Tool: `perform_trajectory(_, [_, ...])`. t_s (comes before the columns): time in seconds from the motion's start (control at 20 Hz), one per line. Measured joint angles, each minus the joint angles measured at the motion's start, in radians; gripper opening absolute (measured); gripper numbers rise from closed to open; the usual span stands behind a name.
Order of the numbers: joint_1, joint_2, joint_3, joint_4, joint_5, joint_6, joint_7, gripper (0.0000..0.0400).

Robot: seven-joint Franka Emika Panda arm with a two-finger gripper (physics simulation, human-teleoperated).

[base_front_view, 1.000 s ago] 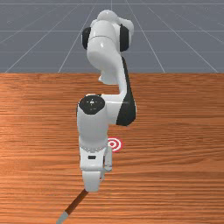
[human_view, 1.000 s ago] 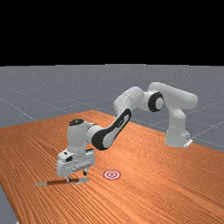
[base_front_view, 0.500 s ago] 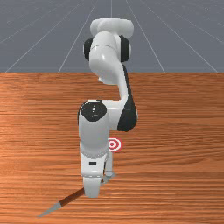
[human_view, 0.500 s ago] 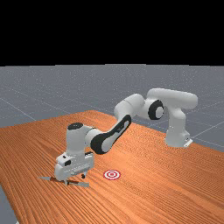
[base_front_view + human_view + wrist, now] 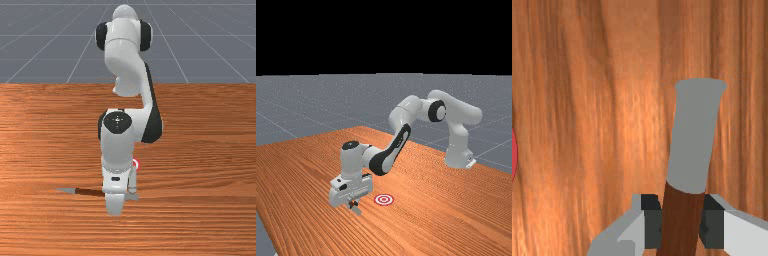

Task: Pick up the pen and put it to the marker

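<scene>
floor [image 5: 301, 100]: dark grey and flat, ruled with thin pale lines; well beyond the marker [image 5: 384, 199] in both outer views.

table [image 5: 200, 215]: orange-brown wood with darker streaks; surrounds the marker, its grain running crosswise in the front view.

arm [image 5: 458, 140]: smooth white and grey casing, rounded segments, glossy black bands at the joints; its base stands well apart from the marker, toward the far view's right, and its hand end is near the marker.

gripper [image 5: 353, 203]: white, blocky body above two slim fingers [image 5: 614, 240] with squared black pads [image 5: 712, 225]; near the marker, on its far view's left side. State: closed on the brown shaft, one pad pressing each side, the gap no wider than the shaft.

pen [image 5: 90, 192]: long and straight, in three parts: reddish-brown middle, smooth grey taper to a point, grey blunt end that widens slightly at its rim. Held by the gripper. In the front view it lies lower than the marker and nearly level across the picture, point well out to the marker's left, blunt end near, below it. Contact with the wood: cannot be told.

marker: flat round target, red and white concentric rings; partly hidden behind the hand in the front view, whole in the far view. The pen is apart from it.
</scene>
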Motion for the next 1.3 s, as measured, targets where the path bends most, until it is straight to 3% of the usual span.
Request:
perform_trajectory(0.1, [-0.015, -0.151, 0.01, -0.296, -0.018, 0.19, -0.039, 0.0102])
perform_trajectory(0.2, [-0.019, -0.213, 0.01, -0.414, -0.021, 0.245, -0.038, 0.0098])
perform_trajectory(0.25, [-0.019, -0.213, 0.006, -0.413, -0.017, 0.244, -0.027, 0.021])
perform_trajectory(0.3, [-0.004, -0.21, -0.014, -0.41, -0.023, 0.245, 0.013, 0.0281])
perform_trajectory(0.4, [-0.009, -0.205, -0.006, -0.404, -0.01, 0.241, 0.02, 0.0356])
perform_trajectory(0.55, [-0.004, -0.215, -0.004, -0.43, -0.014, 0.282, 0.018, 0.039])
perform_trajectory(0.6, [0.002, -0.207, -0.008, -0.409, -0.009, 0.246, 0.037, 0.0394])
perform_trajectory(0.75, [0.017, -0.216, -0.007, -0.432, -0.016, 0.281, 0.046, 0.0399])
perform_trajectory(1.0, [0.025, -0.177, -0.002, -0.366, -0.013, 0.211, 0.044, 0.04])
perform_trajectory(1.15, [0.041, -0.184, -0.015, -0.385, -0.009, 0.255, 0.096, 0.04])
perform_trajectory(1.2, [0.051, -0.184, -0.015, -0.384, -0.011, 0.254, 0.105, 0.0243])
perform_trajectory(1.3, [0.086, -0.18, -0.02, -0.377, -0.01, 0.247, 0.158, 0.0116])
